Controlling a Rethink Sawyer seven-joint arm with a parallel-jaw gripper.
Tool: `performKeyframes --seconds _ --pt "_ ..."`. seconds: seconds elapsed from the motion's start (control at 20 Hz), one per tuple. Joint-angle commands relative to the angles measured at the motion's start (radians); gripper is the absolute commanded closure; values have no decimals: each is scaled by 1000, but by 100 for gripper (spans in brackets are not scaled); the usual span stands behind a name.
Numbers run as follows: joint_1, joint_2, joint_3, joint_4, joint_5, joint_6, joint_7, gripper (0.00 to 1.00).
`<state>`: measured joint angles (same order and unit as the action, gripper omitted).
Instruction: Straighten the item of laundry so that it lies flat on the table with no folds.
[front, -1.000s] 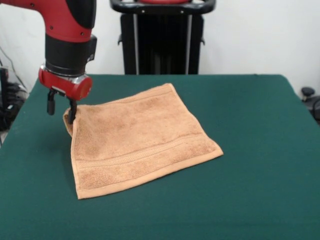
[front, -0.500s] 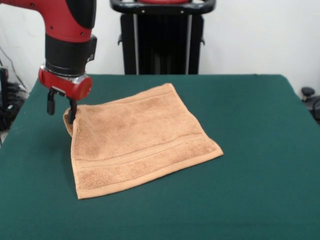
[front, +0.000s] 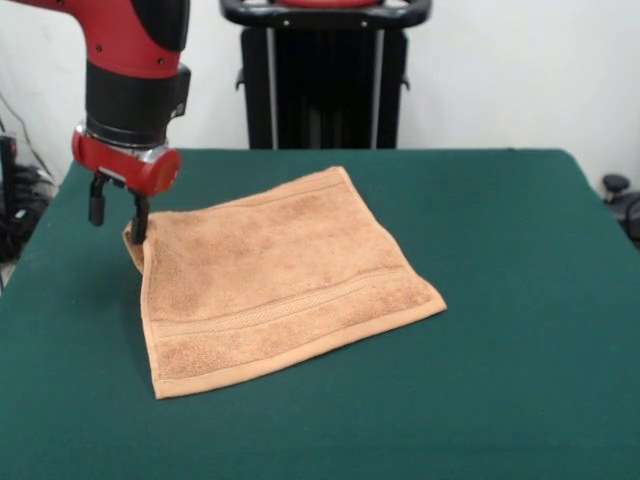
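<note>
Below and to the right of my pincer (front: 117, 212) as the front view shows it, the tan hand towel (front: 275, 280) spreads over the dark green felt table (front: 500, 300), a rough square of nubby terry with a flat woven band running near its hemmed front edge. My two black fingers stand well apart; the right-hand one in the view touches the towel's back-left corner, which curls up off the felt, though I cannot tell whether anything is pinched. Compared with half a second ago, my pincer sits slightly higher and further left, and that corner has shifted with it.
</note>
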<state>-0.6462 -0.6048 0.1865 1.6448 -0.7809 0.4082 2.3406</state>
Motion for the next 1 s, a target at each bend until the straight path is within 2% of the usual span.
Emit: performKeyframes --seconds 0.05,0.45,1.0 --pt "41 56 79 96 -43 47 -168 0" --pt "47 63 55 121 -64 4 -131 0" --pt "70 94 53 94 -79 -26 -94 0"
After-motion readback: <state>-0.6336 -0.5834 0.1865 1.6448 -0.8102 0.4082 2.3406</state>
